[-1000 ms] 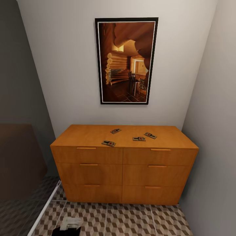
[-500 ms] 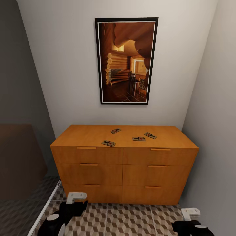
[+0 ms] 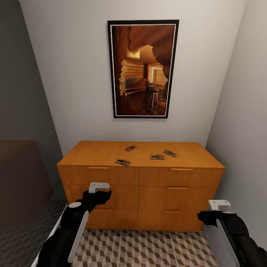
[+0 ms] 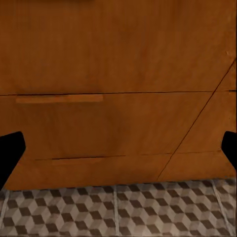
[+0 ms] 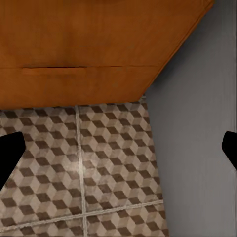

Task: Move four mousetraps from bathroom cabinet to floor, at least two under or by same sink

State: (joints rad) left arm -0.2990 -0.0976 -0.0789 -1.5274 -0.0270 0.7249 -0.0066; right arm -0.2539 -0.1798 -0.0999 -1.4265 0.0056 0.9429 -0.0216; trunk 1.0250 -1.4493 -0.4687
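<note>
Several small flat dark mousetraps (image 3: 123,162) lie scattered on the flat top of the orange-brown cabinet (image 3: 96,152), toward its middle and right. One of them (image 3: 170,153) lies farthest right. My left gripper (image 3: 101,191) hangs open in front of the left drawer fronts, well below the top. My right gripper (image 3: 216,210) is open low at the cabinet's right end, beside the wall. The left wrist view faces the drawer fronts (image 4: 118,64), with its gripper (image 4: 118,150) spread wide. The right wrist view looks over the cabinet corner (image 5: 98,44) and bathroom floor (image 5: 98,168), its gripper (image 5: 118,148) wide open.
A framed picture (image 3: 142,68) hangs on the white wall above the cabinet. A grey wall (image 3: 244,129) closes in the cabinet's right end. Patterned floor tiles (image 3: 148,248) run along the cabinet's base. A dark panel (image 3: 22,178) stands at the left.
Both arms have risen into the head view. The left gripper climbed from the floor level up to the drawer fronts, and the right gripper came up at the lower right.
</note>
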